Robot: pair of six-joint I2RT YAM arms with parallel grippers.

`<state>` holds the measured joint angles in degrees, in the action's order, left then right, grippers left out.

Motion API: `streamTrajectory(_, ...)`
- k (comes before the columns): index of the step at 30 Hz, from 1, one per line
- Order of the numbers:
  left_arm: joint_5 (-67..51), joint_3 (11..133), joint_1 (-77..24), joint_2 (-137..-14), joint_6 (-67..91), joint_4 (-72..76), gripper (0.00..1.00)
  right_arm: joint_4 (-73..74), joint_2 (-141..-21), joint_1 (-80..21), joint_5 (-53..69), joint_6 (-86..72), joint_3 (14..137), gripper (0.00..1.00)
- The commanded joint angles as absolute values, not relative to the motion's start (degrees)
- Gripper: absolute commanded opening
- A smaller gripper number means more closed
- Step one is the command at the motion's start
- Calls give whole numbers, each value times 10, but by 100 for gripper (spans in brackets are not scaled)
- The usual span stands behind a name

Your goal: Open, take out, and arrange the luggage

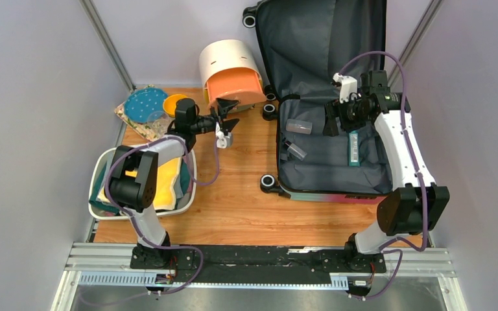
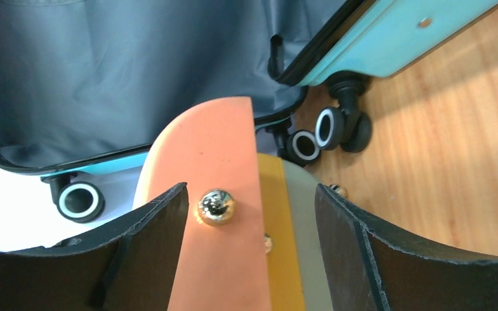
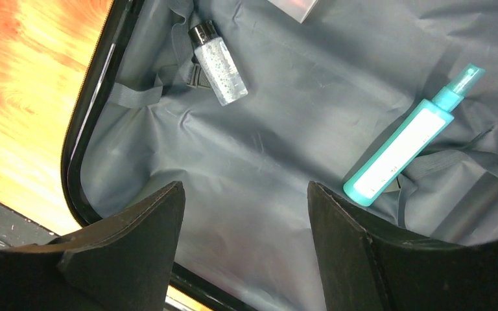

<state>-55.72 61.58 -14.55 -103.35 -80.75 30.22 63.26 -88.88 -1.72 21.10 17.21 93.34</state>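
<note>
**Right gripper [image 3: 245, 189] wide over open luggage [image 1: 324, 170]**

Its fingers are spread and empty above the grey lining, right of centre from above. The teal spray bottle [image 3: 402, 150] lies to their lower right, almost straight up and down. Left gripper [image 1: 227, 116], also spread, sits farther left.

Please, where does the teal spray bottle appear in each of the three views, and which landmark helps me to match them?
Top external: the teal bottle lies in the open luggage, right of centre.
Left wrist: not in it.
Right wrist: the teal bottle lies at the right, slanted, nozzle toward the upper right.
Landmark: the grey lining, also in the left wrist and right wrist views.
</note>
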Motion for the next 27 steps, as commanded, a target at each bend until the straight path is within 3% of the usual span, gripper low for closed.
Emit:
streamTrajectory(1, -624, 574, -151, -962, -774, 294, 79, 598, -903, -15, 220, 165, 961, 73)
streamTrajectory(8, -634, 493, -162, -857, -672, 205, 77, 549, -942, -46, 233, 181, 932, 66)
streamTrajectory(13, -586, 510, -162, -802, -368, 146, 75, 487, -976, -91, 218, 187, 883, 58)
streamTrajectory(18, -556, 517, -145, -766, -184, 121, 75, 443, -1031, -124, 187, 204, 857, 55)
streamTrajectory(27, -493, 495, -92, -720, -63, 121, 74, 410, -1099, -156, 168, 219, 835, 55)
